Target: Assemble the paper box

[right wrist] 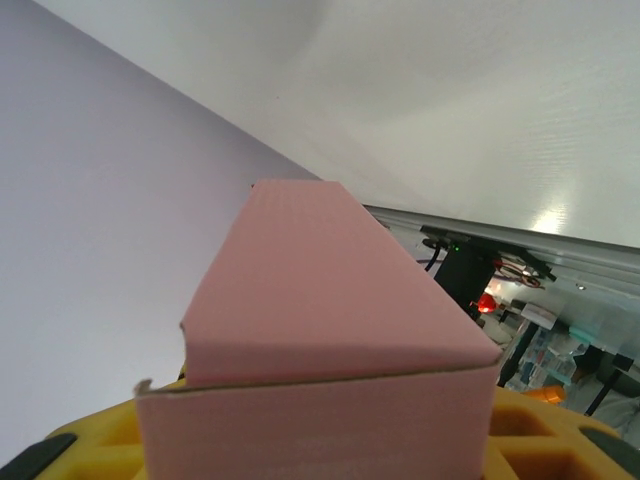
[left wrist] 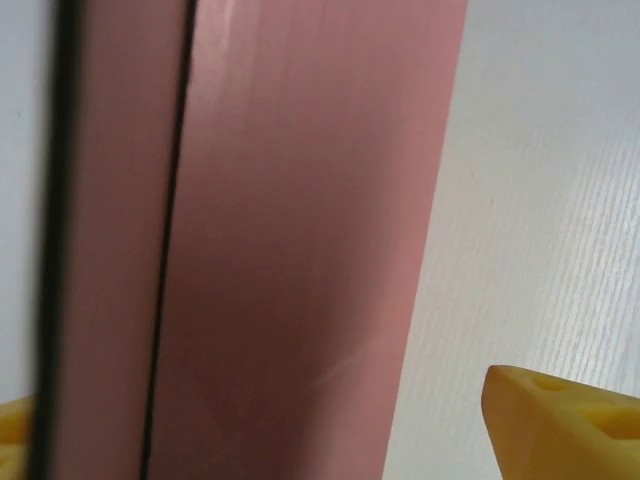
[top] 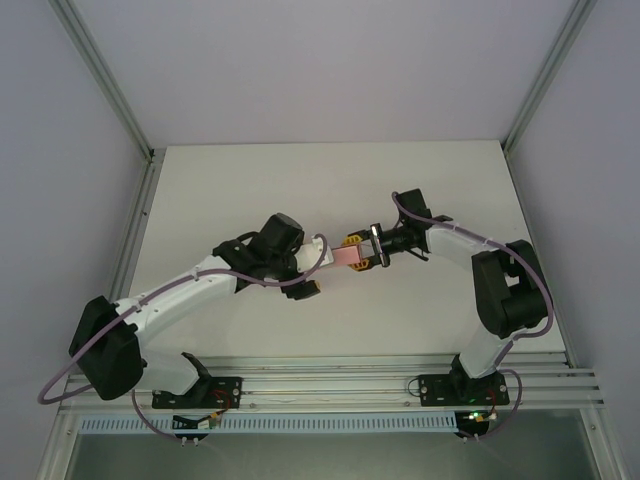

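white matte table [top: 250, 190], faint linear grain; ribbed aluminium rail [top: 330, 385] across near edge

One paper box [top: 347, 256] — two grippers [top: 315, 268] [top: 358, 254]; one table [top: 300, 180]

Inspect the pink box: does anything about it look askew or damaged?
On the paper box, gripped by the right gripper, the front panel's edge sticks out past the top panel and a thin gap shows at its left corner in the right wrist view, so that fold is not flush. No tears visible.

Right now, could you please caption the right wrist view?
Pink box gripped in the right claw, white table behind.
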Tool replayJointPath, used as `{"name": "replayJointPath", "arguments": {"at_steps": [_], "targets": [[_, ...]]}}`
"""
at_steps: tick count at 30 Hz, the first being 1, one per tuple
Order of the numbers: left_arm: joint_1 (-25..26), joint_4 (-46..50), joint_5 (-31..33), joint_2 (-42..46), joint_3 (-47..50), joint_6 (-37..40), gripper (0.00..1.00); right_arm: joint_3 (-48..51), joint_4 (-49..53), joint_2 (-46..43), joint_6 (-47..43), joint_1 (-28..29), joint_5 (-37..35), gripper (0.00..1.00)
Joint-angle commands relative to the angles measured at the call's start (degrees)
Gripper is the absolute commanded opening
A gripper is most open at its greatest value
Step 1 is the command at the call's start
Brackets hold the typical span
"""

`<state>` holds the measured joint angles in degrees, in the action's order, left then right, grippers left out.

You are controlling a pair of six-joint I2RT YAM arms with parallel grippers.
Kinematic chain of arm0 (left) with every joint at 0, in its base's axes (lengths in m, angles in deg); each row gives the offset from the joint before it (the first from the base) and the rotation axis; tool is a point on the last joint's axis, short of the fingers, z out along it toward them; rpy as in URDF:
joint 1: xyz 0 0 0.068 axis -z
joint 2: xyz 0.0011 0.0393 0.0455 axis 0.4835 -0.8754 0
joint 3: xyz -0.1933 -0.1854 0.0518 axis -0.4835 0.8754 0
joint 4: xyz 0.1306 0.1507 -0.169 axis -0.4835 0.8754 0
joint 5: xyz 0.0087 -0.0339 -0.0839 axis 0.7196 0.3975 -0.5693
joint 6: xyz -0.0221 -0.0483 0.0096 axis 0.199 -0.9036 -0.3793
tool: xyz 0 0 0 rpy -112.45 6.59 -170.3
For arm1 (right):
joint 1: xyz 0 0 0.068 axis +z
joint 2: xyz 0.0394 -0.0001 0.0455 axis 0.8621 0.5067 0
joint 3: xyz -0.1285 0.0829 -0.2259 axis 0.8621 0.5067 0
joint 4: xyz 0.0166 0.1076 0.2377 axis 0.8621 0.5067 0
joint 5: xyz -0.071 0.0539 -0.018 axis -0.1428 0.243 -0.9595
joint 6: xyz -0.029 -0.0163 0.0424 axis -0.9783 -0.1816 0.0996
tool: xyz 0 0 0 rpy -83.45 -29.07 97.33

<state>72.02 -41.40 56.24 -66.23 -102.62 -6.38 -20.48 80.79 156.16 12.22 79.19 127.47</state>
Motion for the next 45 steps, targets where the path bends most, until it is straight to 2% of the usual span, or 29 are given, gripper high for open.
{"name": "replayJointPath", "arguments": {"at_steps": [1,6,11,13,15,17,19,20,22,24,25,28,29,30,32,34,35,37,39,41,45], "targets": [[0.5,-0.3,-0.2,0.2,-1.7,1.0,0.74,0.7,-1.4,-0.5,2.0,0.2,3.6,0.37],[0.5,-3.5,-0.8,0.9,-1.5,0.1,0.51,-0.4,1.0,0.1,0.4,0.1,4.0,0.42],[0.6,-4.6,0.0,1.1,-0.9,0.0,0.36,-4.6,10.8,-0.6,-9.2,-0.5,0.3,0.59],[0.6,-4.6,0.5,0.9,-0.5,-0.2,0.34,-5.0,14.1,-2.2,-13.2,-1.6,-3.6,0.59],[0.5,-3.2,0.1,0.5,-0.6,0.2,0.33,-4.6,15.5,-4.3,-16.4,-3.0,-6.4,0.71],[0.4,-0.3,-1.4,-0.2,-1.1,1.4,0.33,-3.5,16.5,-7.7,-20.4,-5.3,-11.4,0.77],[0.1,3.2,-3.1,-1.4,-1.7,3.3,0.33,-2.6,18.8,-12.4,-28.7,-8.7,-21.1,0.95],[-0.3,4.7,-4.2,-2.1,-2.1,4.2,0.33,-2.6,19.7,-14.8,-34.3,-10.3,-26.7,1.0],[-2.0,7.9,-8.0,-4.3,-3.3,5.4,0.33,-3.2,21.0,-20.1,-48.2,-11.5,-41.9,1.0],[-4.4,11.6,-12.9,-7.0,-5.1,7.1,0.33,-0.2,15.5,-26.4,-57.7,-11.3,-47.2,1.0],[-5.3,12.6,-14.0,-8.2,-6.1,7.3,0.33,2.7,11.0,-29.7,-61.5,-11.4,-44.8,1.0],[-7.4,16.1,-16.9,-11.9,-9.0,10.1,0.37,12.9,-3.9,-37.2,-80.0,-11.3,-25.2,1.0],[-7.7,18.4,-17.9,-13.3,-10.4,12.0,0.37,14.2,-4.3,-38.0,-85.5,-11.3,-18.9,0.99],[-8.0,20.3,-18.6,-14.8,-12.1,13.5,0.37,14.3,-2.5,-38.1,-90.8,-11.3,-13.8,0.93],[-8.2,22.1,-18.0,-17.1,-14.8,14.3,0.37,12.4,0.8,-37.0,-95.1,-9.9,-9.6,0.83],[-8.2,22.8,-16.8,-19.4,-16.7,15.0,0.37,10.2,4.0,-35.1,-101.3,-5.5,-14.0,0.79],[-8.3,23.2,-16.0,-20.4,-17.7,15.3,0.37,8.8,5.6,-33.4,-104.4,-2.7,-19.2,0.78],[-8.4,24.4,-15.6,-22.5,-19.4,16.8,0.37,5.8,7.8,-29.1,-107.9,1.6,-27.9,0.67],[-8.5,25.2,-15.4,-24.6,-21.5,16.7,0.37,2.2,11.8,-24.0,-110.1,3.1,-31.1,0.59],[-8.5,26.8,-16.3,-26.4,-23.6,16.8,0.36,-0.2,15.7,-20.3,-111.8,4.0,-33.5,0.56],[-8.4,26.8,-17.0,-27.4,-24.6,17.0,0.36,-0.2,15.7,-18.2,-113.3,5.1,-35.5,0.49]]}}
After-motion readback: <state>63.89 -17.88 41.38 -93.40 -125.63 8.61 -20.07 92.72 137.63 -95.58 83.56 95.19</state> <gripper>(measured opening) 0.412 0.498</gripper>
